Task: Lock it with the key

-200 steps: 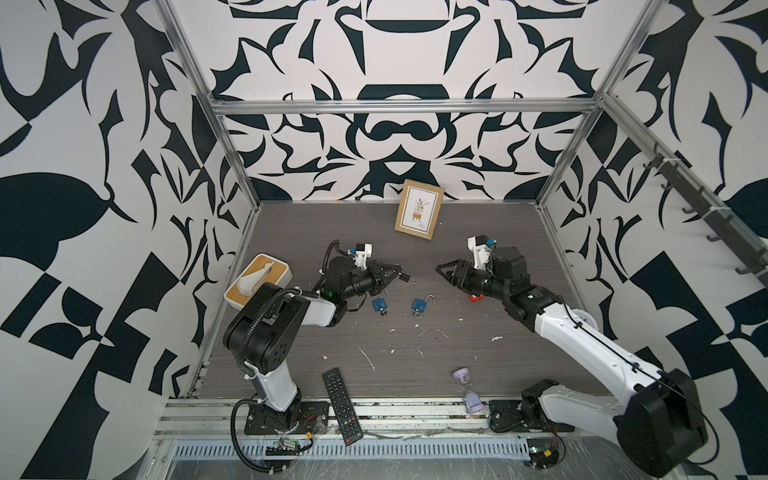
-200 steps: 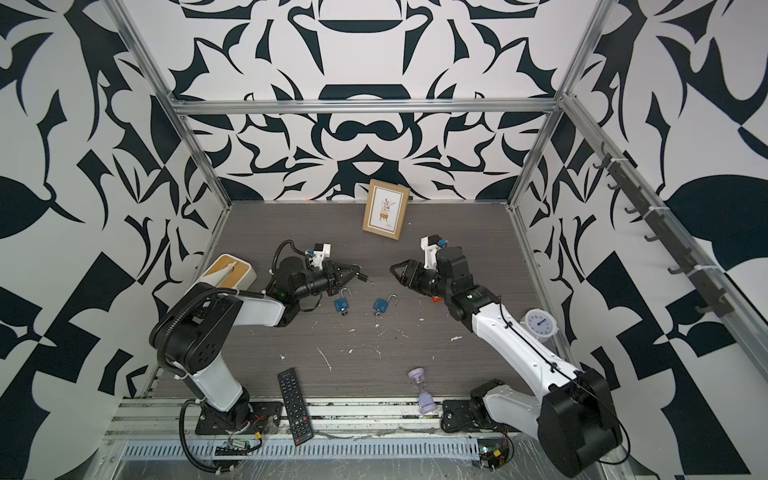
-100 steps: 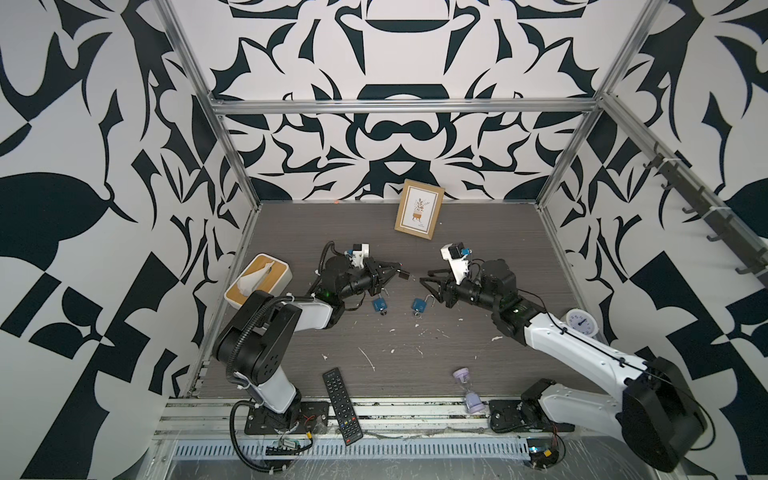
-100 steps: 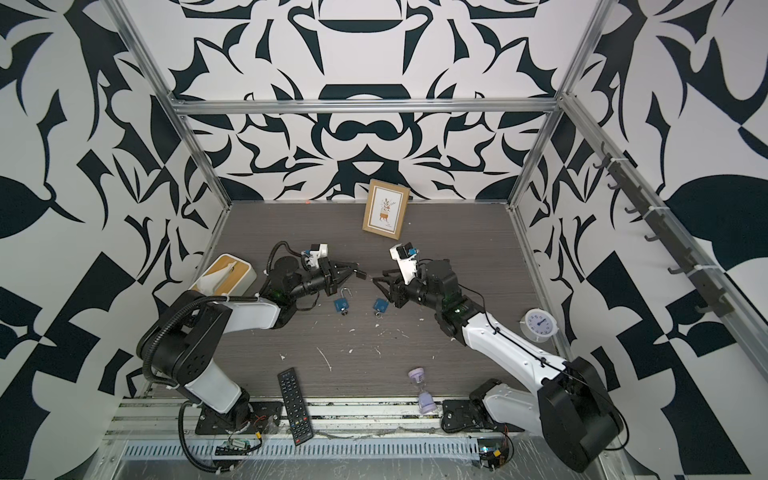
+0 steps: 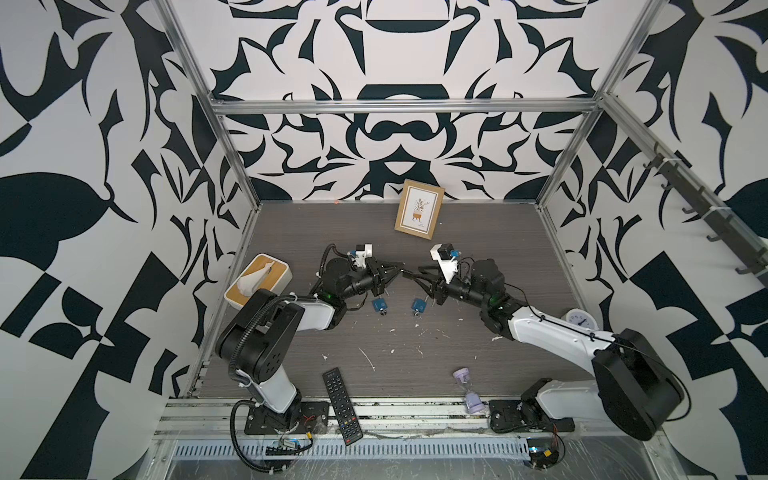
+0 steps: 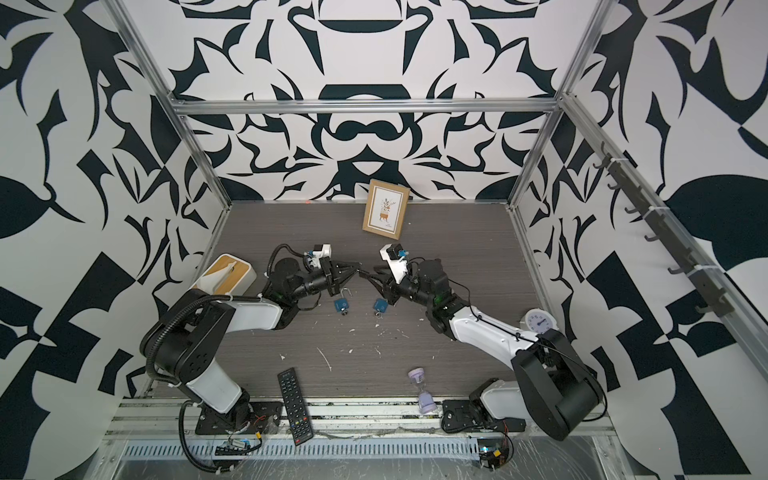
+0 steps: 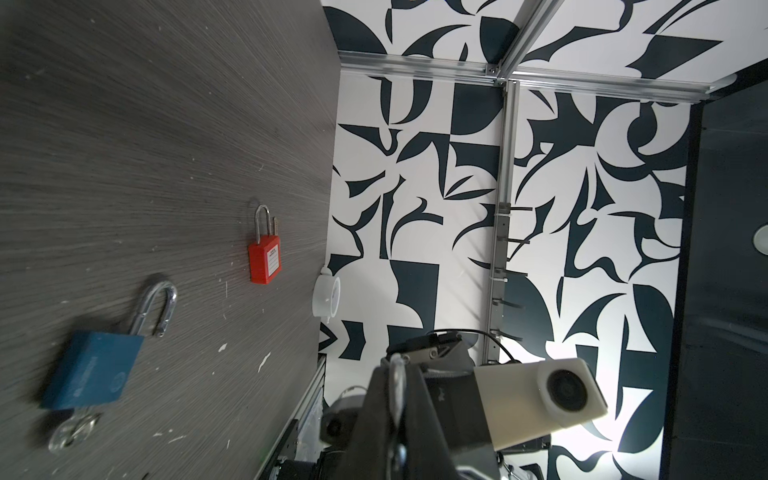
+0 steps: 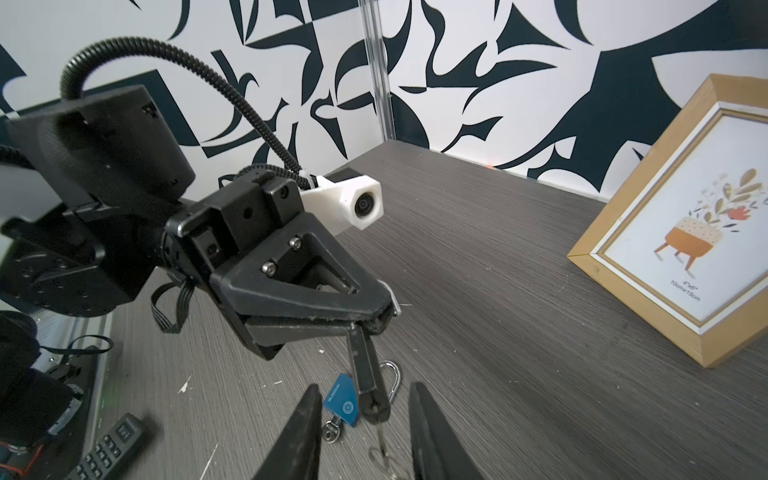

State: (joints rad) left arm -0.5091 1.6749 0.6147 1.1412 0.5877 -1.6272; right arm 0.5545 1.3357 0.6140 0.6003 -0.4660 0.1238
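Over the middle of the grey table, the right gripper is swinging in and narrowing its parted jaws around the black-handled key clamped by the left gripper, likely beginning a handover.

We note right gripper has swung in from right of centre to middle, arm now stretched lower and flatter. A second ago we saw clear gap between it and left gripper; now they sit tip to tip. Right fingers now flank black-handled key clamped in left gripper, without touching it. Right jaws stand narrower than before.
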